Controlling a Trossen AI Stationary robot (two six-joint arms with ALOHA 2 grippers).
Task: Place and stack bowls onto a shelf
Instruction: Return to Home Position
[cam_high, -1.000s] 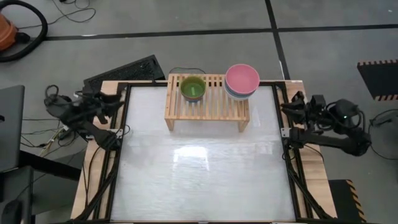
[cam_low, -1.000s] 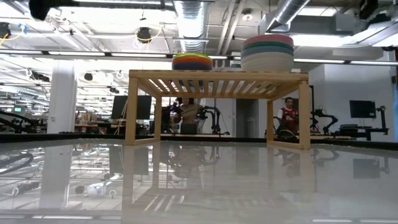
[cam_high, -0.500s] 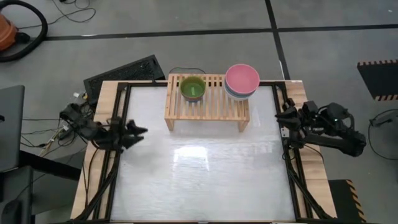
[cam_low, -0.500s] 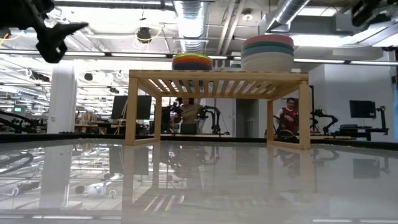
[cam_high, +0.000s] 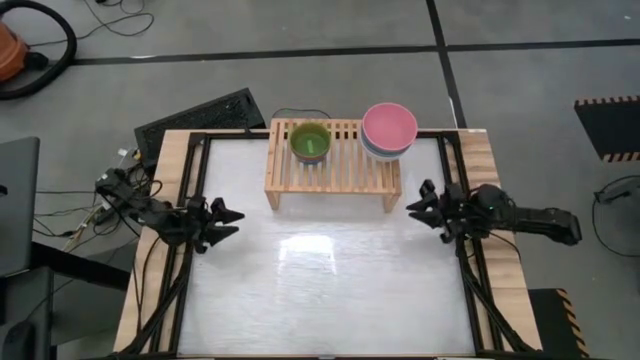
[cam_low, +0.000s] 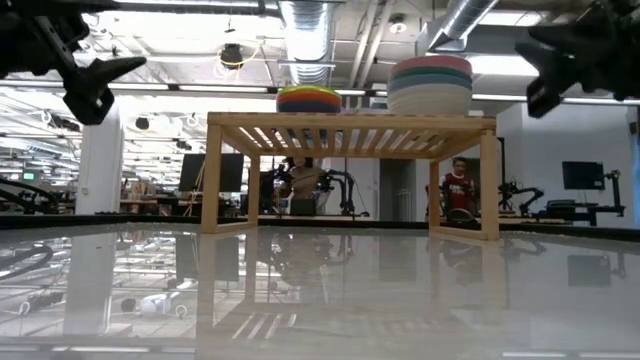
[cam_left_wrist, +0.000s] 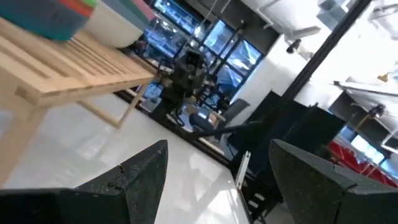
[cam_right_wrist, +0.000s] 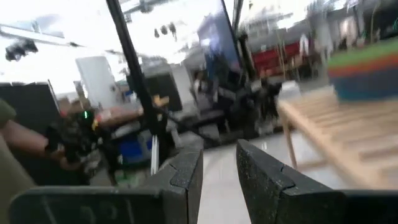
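Note:
The light-wood shelf stands on its side legs at the table's far edge. Two stacks of bowls rest on its slats. The small stack has lime green on top. The large stack has pale pink on top. The low view shows the shelf, the small stack and the large stack. My left gripper hovers open over the table's left edge, near of the shelf. My right gripper hovers mostly shut over the right edge. Both point inward and hold nothing.
The glossy white tabletop lies bare before the shelf inside a black frame. A keyboard lies off the far left corner. People sit in the room behind. The left wrist view shows the shelf's end.
My left gripper has swung from beyond the table's left edge toward the near edge and the right, and now hangs over the table's left rim. My right gripper has moved from beyond the right edge toward the left and dropped lower. The bowls and shelf have stayed still.

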